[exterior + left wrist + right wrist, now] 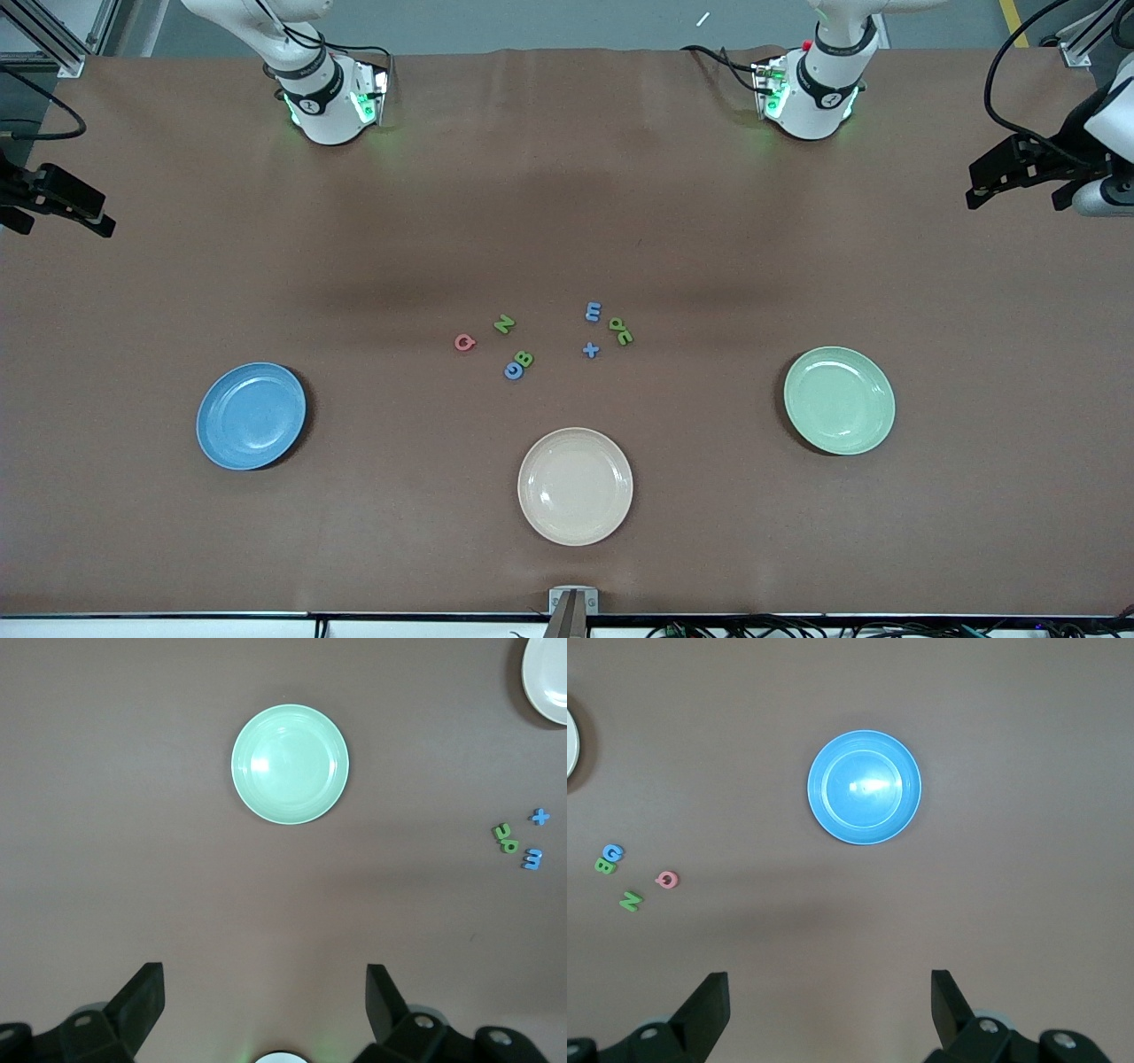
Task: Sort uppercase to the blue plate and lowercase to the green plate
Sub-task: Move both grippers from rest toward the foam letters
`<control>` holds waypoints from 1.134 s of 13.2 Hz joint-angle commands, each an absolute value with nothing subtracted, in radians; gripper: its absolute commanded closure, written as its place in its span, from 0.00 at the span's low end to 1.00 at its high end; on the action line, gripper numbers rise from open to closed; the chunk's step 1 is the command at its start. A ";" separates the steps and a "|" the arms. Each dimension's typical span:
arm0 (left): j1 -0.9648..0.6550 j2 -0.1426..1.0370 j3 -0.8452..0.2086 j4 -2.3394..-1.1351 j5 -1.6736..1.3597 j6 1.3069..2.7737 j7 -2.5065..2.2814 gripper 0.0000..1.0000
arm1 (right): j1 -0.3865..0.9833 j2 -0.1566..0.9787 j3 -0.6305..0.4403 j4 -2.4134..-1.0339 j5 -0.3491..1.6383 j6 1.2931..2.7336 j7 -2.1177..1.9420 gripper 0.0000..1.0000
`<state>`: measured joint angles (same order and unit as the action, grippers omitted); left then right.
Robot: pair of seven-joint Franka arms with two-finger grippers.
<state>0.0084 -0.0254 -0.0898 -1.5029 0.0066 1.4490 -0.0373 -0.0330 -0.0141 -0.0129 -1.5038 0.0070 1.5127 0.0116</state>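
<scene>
The uppercase letters lie mid-table: pink Q (465, 342), green N (504, 324), green B (524, 358) and blue G (513, 369). Beside them, toward the left arm's end, lie the lowercase letters: blue m (593, 311), green n (617, 325), green p (625, 337) and blue x (591, 350). The blue plate (252, 415) sits toward the right arm's end, the green plate (839, 400) toward the left arm's end, both bare. My left gripper (1016, 199) (266, 992) hangs open above the table's left-arm end. At the other end my right gripper (62, 226) (830, 997) hangs open.
A cream plate (575, 486) rests nearer the front camera than the letters, between the two coloured plates. The arm bases (332, 102) (811, 97) stand along the table's back edge. A small metal bracket (573, 602) sits at the front edge.
</scene>
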 commanded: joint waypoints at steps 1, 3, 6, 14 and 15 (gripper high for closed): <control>0.002 -0.017 -0.097 -1.476 0.025 1.434 -0.025 0.00 | -0.051 -0.014 -0.002 -1.497 0.012 1.511 0.002 0.00; 0.003 -0.015 -0.103 -1.467 0.025 1.434 -0.021 0.00 | -0.049 -0.014 -0.002 -1.497 0.011 1.511 0.002 0.00; -0.002 0.017 -0.104 -1.465 0.017 1.442 -0.037 0.00 | -0.051 -0.014 -0.002 -1.497 0.015 1.511 0.002 0.00; -0.014 0.261 -0.270 -1.512 0.020 1.652 -0.381 0.00 | 0.044 0.112 0.000 -1.511 0.035 1.541 0.021 0.00; -0.034 0.281 -0.276 -1.544 0.021 1.720 -0.415 0.00 | 0.072 0.144 0.000 -1.514 0.043 1.563 0.029 0.00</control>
<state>-0.0166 0.2512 -0.2637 -1.5118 0.0070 1.6377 -0.3413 0.0299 0.0898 0.0010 -1.5166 0.0205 1.5346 0.0127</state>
